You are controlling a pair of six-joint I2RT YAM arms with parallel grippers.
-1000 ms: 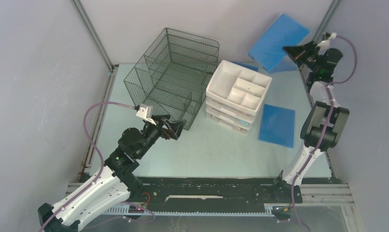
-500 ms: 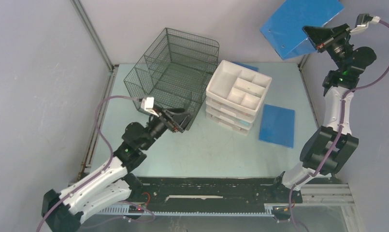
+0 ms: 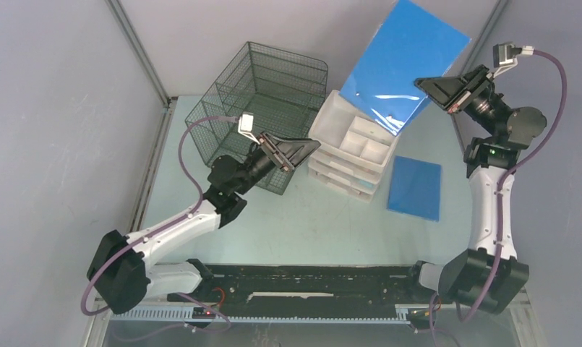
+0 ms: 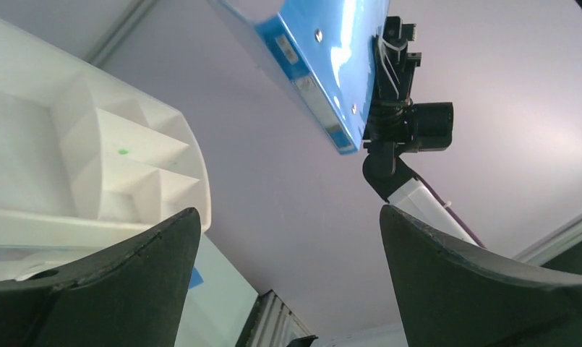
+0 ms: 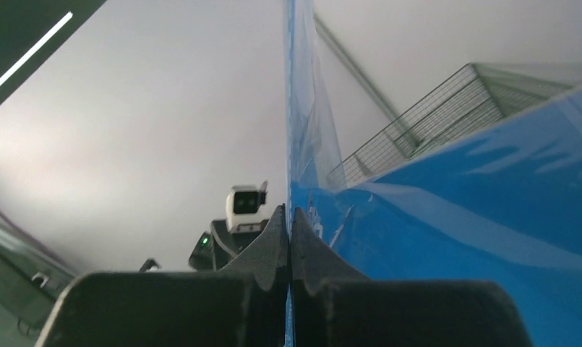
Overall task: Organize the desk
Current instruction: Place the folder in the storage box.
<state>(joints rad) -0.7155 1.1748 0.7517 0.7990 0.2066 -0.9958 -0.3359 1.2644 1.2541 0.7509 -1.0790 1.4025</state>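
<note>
Blue folder, edge pinched in right claw, hangs above drawer unit.

Top view overlooks desk from behind — 2 wrist views upward, sharing blue folder

The desk is smooth, matt pale green, the basket is thin dark metal wire mesh, and the drawer unit is white plastic with a soft, faint sheen. The raised folder is glossy blue plastic catching bright glare, with a clear film cover and small metal rivets, while the flat folder looks a duller blue. The left gripper has matt black plastic fingers with faintly rough edges, and the right gripper looks the same.
</note>
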